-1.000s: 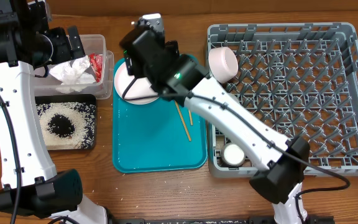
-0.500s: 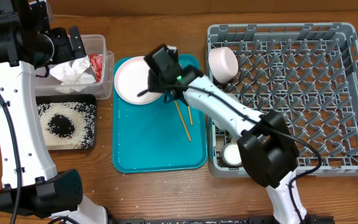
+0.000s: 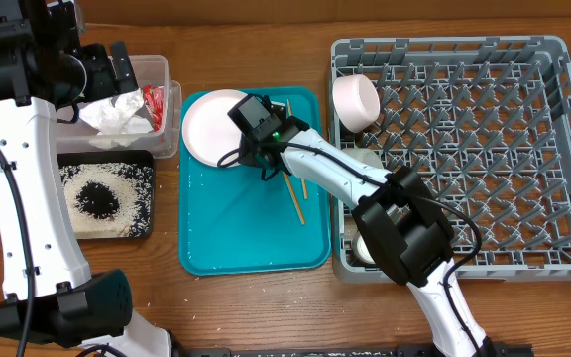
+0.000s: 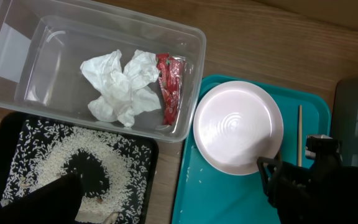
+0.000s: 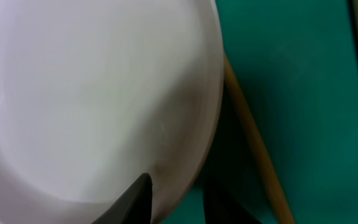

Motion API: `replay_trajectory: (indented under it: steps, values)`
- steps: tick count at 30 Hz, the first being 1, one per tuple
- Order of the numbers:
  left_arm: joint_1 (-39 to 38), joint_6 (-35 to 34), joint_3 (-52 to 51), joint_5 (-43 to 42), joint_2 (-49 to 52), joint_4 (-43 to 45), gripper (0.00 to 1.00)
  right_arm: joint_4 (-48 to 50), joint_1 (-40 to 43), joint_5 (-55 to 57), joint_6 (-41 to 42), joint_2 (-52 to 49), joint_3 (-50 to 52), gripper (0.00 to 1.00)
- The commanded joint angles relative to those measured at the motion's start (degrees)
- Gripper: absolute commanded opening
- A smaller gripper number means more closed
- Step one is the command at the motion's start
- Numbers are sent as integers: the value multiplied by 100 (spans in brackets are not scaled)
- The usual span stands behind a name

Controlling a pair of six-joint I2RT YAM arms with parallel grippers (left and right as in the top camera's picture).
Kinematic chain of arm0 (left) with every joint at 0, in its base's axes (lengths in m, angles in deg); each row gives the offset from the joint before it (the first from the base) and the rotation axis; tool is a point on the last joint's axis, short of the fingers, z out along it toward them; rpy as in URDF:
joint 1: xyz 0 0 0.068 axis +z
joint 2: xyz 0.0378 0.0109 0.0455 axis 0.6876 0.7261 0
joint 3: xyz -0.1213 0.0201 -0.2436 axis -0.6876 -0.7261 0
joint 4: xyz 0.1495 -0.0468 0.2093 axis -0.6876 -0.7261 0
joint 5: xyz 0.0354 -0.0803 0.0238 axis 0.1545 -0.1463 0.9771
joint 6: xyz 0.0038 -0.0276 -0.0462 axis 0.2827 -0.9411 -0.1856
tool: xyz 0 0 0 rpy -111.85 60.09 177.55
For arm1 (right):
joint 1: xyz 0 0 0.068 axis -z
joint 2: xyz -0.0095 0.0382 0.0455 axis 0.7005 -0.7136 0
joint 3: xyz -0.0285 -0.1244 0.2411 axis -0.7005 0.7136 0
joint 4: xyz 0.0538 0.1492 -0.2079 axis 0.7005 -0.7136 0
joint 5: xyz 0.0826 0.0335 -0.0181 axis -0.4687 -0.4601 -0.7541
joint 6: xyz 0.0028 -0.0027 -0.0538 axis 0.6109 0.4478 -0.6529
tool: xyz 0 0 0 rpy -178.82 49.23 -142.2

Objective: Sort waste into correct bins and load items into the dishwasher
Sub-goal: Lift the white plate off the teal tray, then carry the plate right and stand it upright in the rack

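On the teal tray (image 3: 246, 238), our right gripper (image 5: 179, 196) straddles the rim of the pale pink plate (image 3: 211, 124); we cannot tell if it pinches. The napkin (image 3: 117, 114) and red scrap (image 3: 154, 104) sit binned, a pink bowl (image 3: 355, 99) racked; chopsticks (image 3: 292, 198) await loading.

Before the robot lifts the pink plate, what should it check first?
1. Right gripper straddles the pink plate rim: ok.
2. Grip tight on the plate: cannot tell.
3. Plate empty: ok.
4. Chopsticks clear of the plate: not ok, one lies right beside the rim.
5. Dish rack has free pegs: ok.
6. Left gripper out of the way, open above the clear tub: ok.
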Motion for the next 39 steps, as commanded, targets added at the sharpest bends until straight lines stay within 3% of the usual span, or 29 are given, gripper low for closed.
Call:
replay_trajectory:
  steps: [1,3,7,13,18,23,32,39]
  values:
    - [-39,-79,92,39,55,7,100,-22,17,31,131,15,11,29]
    - [-39,-79,92,39,55,7,100,9,17,28,131,4,11,29]
    - [-39,-79,92,39,55,4,100,22,17,26,133,-24,26,14]
    - [-39,-79,92,39,55,7,100,-280,17,-61,282,-37,52,4]
    - [-39,-79,92,39,55,7,100,-374,52,-109,164,-31,-72,4]
    - [-39,-79,92,39,55,7,100,-761,168,-35,-638,219,-669,4]
    - [-39,-79,92,39,55,4,100,-1311,201,2234,-1606,1303,-1486,4]
    - [-39,-79,92,39,55,7,100,-1314,201,5171,-2321,2127,-1537,4]
